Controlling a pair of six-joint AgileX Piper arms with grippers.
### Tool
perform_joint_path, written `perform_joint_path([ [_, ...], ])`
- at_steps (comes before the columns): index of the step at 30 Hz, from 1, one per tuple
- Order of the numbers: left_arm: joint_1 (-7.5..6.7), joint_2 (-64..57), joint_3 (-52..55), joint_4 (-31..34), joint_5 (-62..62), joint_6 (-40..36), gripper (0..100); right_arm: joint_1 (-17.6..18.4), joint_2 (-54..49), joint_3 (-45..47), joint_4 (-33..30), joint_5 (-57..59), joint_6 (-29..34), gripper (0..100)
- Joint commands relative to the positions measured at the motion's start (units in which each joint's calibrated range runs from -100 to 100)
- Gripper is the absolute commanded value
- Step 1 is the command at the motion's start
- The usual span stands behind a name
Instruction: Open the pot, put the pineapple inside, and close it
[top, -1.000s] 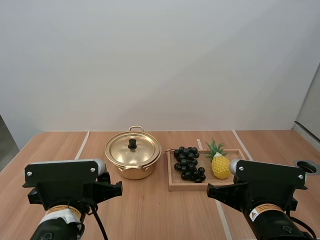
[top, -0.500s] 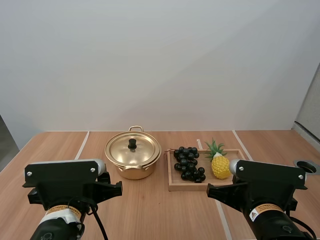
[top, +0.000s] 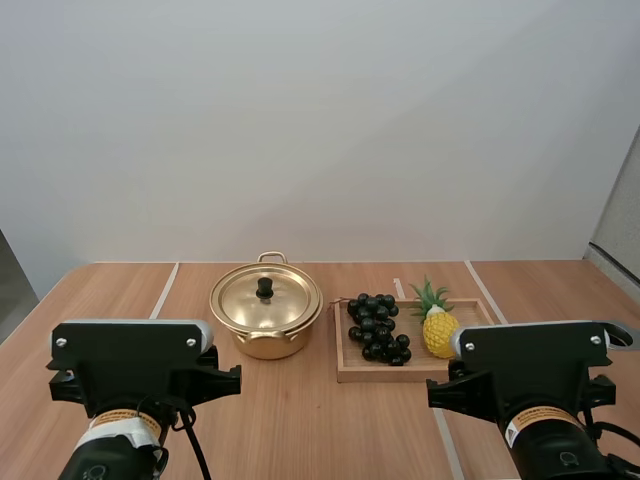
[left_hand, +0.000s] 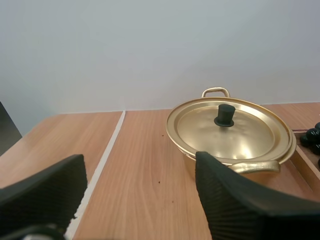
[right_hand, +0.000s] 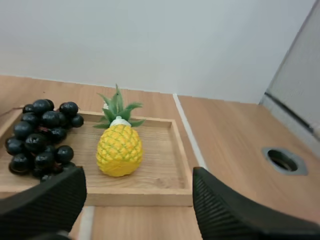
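2 hands spread; orange arm lbls illegible

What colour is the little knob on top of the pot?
Black. The knob shows best in the left wrist view.

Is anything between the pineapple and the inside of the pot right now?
Yes. The lid sits on the pot, closing it. The grapes lie on the tray between the pineapple and the pot.
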Motion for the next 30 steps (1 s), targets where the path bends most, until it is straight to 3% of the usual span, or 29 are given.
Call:
perform_joint_path([
  [1, 0.11, -0.4, 0.1, 1.8, -2.1, 3.9, 100, 0.0, -0.4, 0.0, -9.0, -7.8, -0.1, 100],
  [4, 0.11, -0.4, -0.8, 1.8, -7.6, 8.8, 100, 0.0, -0.4, 0.0, -20.1, -8.0, -0.1, 100],
  [6, 0.11, -0.4, -3.0, 1.8, -12.8, 10.4, 100, 0.0, -0.4, -1.2, -23.2, -7.7, -0.1, 100],
  [9, 0.11, -0.4, -6.9, 1.7, -20.2, 10.2, 100, 0.0, -0.4, -6.4, -23.8, -7.7, -0.1, 100],
  [13, 0.11, -0.4, -14.0, 1.5, -21.1, 10.0, 100, 0.0, -0.4, -18.3, -23.2, -0.7, 2.3, 100],
  [17, 0.11, -0.4, -21.2, -2.2, -22.6, 10.0, 100, 0.0, -0.4, -32.1, -18.7, 4.9, 11.3, 100],
  [19, 0.11, 0.2, -25.2, -4.4, -23.3, 10.0, 100, 0.0, -0.4, -38.7, -14.0, 4.7, 11.7, 100],
  [24, 0.11, 11.3, -36.5, -8.6, -14.4, 10.0, 100, 0.0, 3.8, -49.6, -9.3, 9.2, 11.4, 100],
  [26, -0.03, 18.0, -41.0, -9.3, -10.8, 10.0, 100, 0.0, 6.1, -53.0, -6.3, 13.0, 9.5, 100],
  [30, -0.02, 31.7, -51.7, -9.9, 3.3, 11.1, 99, 0.0, 11.9, -58.8, 3.3, 24.9, -1.8, 100],
])
